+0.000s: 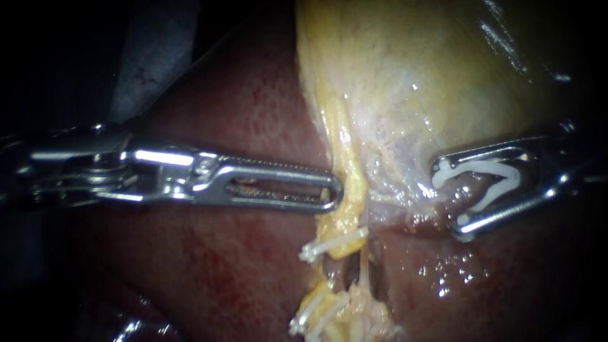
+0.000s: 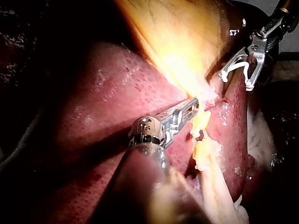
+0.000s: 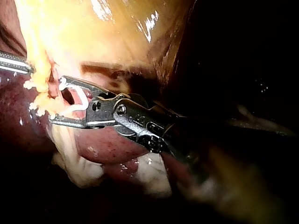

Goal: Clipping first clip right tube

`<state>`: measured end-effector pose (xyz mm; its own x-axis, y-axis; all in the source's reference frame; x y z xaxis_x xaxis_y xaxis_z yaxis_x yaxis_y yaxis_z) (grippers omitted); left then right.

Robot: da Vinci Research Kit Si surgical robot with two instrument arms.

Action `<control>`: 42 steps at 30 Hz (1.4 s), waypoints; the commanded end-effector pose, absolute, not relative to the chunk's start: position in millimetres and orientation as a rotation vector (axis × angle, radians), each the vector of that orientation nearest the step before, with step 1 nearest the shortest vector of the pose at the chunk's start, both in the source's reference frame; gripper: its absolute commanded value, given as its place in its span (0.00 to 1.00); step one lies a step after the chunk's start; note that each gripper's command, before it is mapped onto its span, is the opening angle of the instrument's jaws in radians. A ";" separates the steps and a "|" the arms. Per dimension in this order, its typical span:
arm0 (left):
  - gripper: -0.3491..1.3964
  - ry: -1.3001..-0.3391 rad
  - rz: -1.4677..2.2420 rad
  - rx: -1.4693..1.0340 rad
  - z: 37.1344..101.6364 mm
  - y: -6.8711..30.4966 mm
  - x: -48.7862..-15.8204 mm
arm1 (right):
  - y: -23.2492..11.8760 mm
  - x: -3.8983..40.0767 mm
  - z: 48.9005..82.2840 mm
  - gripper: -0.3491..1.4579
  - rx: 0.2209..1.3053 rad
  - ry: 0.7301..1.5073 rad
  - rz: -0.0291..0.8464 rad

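**An unclosed clip is being held to the right of the right tube, below the gallbladder.**

The jaws of the right instrument (image 1: 448, 199) are standing wide apart. A white clip (image 1: 487, 168) is seated against both of them. The pale right tube (image 1: 474, 187) is lying to the left of the clip's legs, just under the gallbladder (image 1: 411, 63) and over the liver (image 1: 240, 126). The jaws of the left instrument (image 1: 335, 191) are closed at their tip on the yellow strand (image 1: 345, 145), which is carrying white clips (image 1: 332, 244) lower down. A sound closure is being judged to depend on three things: the tube being taken fully into the clip, the clip being set square across it, and both leg tips being seen past the tube before squeezing, with no liver or gallbladder wall being caught. No brand, label or legible writing is being shown on the tissue.
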<state>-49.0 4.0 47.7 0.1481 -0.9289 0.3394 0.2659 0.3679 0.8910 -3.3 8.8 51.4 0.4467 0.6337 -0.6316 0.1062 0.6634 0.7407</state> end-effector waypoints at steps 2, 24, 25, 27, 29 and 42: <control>0.00 -1.079 -0.996 0.780 47.6 4.0 -48.9 | 8.8 -3.3 51.4 0.48 0.809 1.080 0.375; 0.00 -1.083 -1.035 0.766 45.1 7.8 -43.0 | 8.2 -2.8 51.7 0.48 0.804 1.080 0.374; 0.00 -1.083 -1.036 0.767 45.0 7.9 -42.9 | 8.1 -2.8 51.7 0.48 0.804 1.080 0.374; 0.00 -1.083 -1.038 0.765 44.9 7.9 -42.7 | 7.9 -2.6 51.7 0.48 0.802 1.080 0.373; 0.00 -1.083 -1.038 0.765 44.9 7.9 -42.7 | 7.6 -2.4 51.8 0.48 0.801 1.080 0.373; 0.00 -1.083 -1.037 0.765 44.8 7.9 -42.6 | 4.9 -0.3 53.2 0.48 0.823 1.061 0.420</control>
